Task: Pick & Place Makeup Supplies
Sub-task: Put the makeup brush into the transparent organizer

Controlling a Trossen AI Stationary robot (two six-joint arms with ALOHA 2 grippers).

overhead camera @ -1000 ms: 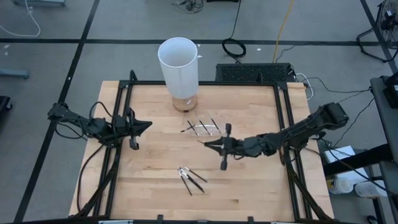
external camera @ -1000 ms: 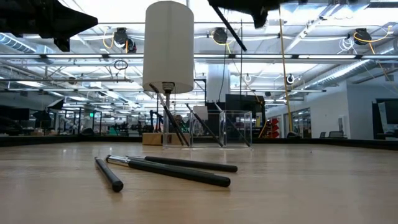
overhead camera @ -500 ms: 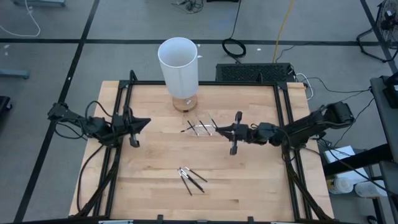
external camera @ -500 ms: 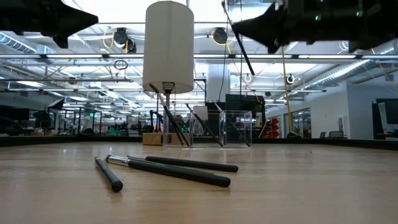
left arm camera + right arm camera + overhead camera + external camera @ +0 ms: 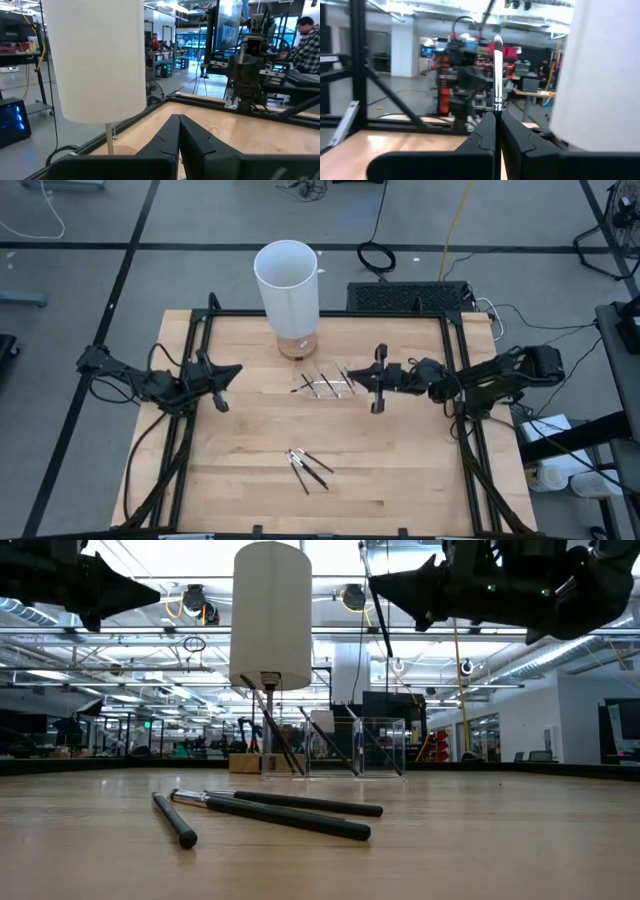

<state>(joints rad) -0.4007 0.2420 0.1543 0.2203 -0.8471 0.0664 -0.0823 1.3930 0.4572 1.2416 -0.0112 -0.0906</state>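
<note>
Dark thin brush (image 5: pixel 497 75), pale tip

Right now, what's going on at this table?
The right gripper is shut on a makeup brush, holding it up above the clear tray near the tall white cylinder. More sticks lean in that tray, and three others lie loose on the wooden table. The left gripper waits shut and empty at the table's left.

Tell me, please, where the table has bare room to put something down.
Free: the wood between the left gripper and the loose sticks, and the near right corner of the table. Crowded: the middle back, where the white cylinder, clear tray and right gripper with its brush meet.
</note>
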